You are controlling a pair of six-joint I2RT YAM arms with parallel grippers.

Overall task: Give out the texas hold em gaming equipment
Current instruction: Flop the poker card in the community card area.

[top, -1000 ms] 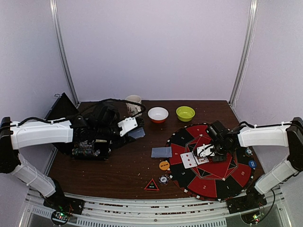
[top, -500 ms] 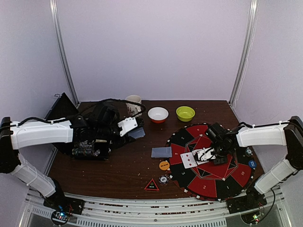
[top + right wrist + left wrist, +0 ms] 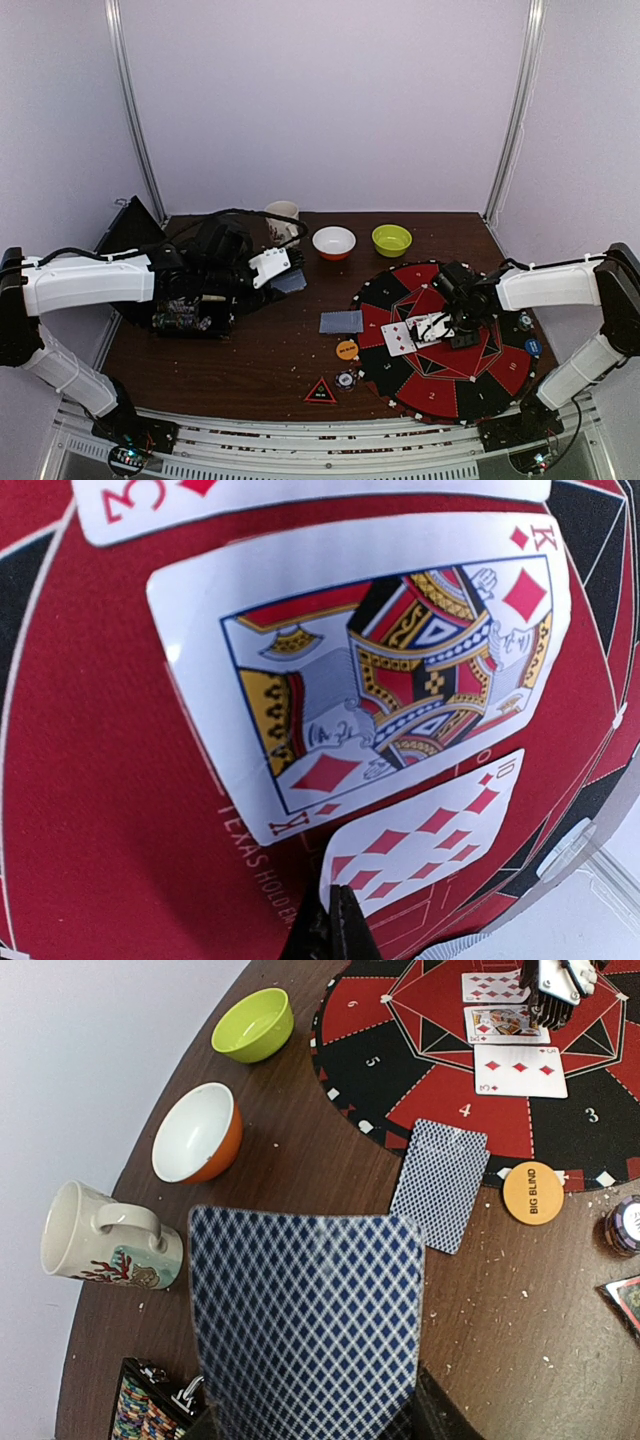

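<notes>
A dark wood-grain table [image 3: 320, 1190], matt and flecked with pale crumbs. The red-and-black gaming mat [image 3: 90, 780] has a flat, matt printed surface with no glare. The king of diamonds [image 3: 380, 670] is smooth coated paper with a soft sheen, and the blue-backed card [image 3: 305, 1320] looks equally slick. The green bowl [image 3: 253, 1025], white-and-orange bowl [image 3: 195, 1132] and cream mug [image 3: 100, 1232] are glossy, like glazed ware. The orange disc [image 3: 533, 1192] looks dull.

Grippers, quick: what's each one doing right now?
Left gripper: closed on a face-down playing card.
Right gripper: closed, tips at the ten of diamonds; grip on it unclear.
</notes>
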